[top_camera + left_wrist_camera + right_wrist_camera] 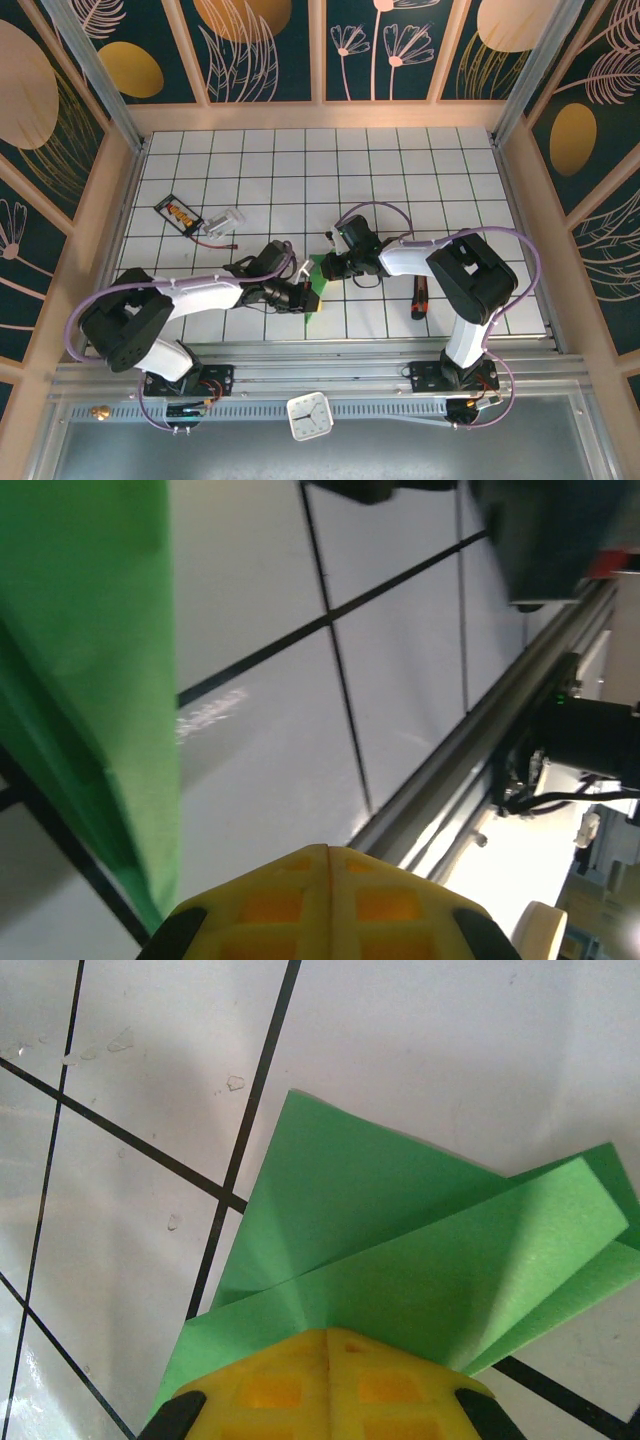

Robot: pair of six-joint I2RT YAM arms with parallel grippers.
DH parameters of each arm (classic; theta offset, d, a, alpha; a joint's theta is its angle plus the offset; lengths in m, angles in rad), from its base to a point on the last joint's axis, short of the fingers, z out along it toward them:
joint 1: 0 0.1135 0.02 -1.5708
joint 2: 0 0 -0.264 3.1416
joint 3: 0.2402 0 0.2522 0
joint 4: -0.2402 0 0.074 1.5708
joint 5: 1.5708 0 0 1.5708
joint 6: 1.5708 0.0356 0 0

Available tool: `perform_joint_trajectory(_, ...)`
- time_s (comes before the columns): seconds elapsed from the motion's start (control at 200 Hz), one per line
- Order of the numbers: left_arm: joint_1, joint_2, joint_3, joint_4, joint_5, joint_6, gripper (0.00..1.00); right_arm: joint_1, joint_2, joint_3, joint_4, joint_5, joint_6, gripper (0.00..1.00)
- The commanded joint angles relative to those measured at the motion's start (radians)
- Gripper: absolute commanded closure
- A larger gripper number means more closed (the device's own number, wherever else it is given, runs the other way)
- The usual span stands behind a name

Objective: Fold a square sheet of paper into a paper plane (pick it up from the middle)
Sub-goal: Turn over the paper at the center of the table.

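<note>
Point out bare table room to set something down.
Free: the far tile rows under the back wall, and the strip right of the right arm. Crowded: the centre, where it meets the left arm over the green paper.

Left gripper [308, 298], right gripper [326, 268]: closed.

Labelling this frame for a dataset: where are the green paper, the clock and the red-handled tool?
folded green paper [400, 1250]: right wrist view, middle of its upper flap.
white clock [309, 416]: top view, its face.
red-handled tool [421, 293]: top view, its red handle.
</note>
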Motion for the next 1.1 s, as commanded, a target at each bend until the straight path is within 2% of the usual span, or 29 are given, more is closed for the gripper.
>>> perform_joint_trajectory(0.0,0.009,0.038,0.007,-0.013,-0.027,0.03,1.0,-0.014,0.069,-0.034,-0.141,0.128,-0.028,0.93)
perform_joint_trajectory(0.806,0.022,0.118,-0.061,-0.041,-0.068,0.09,1.0,-0.013,0.067,-0.019,-0.153,0.129,-0.03,0.92)
perform_joint_trajectory(1.096,0.023,0.12,-0.084,-0.099,-0.13,0.101,1.0,-0.017,0.0,0.076,-0.208,0.102,-0.031,0.85)
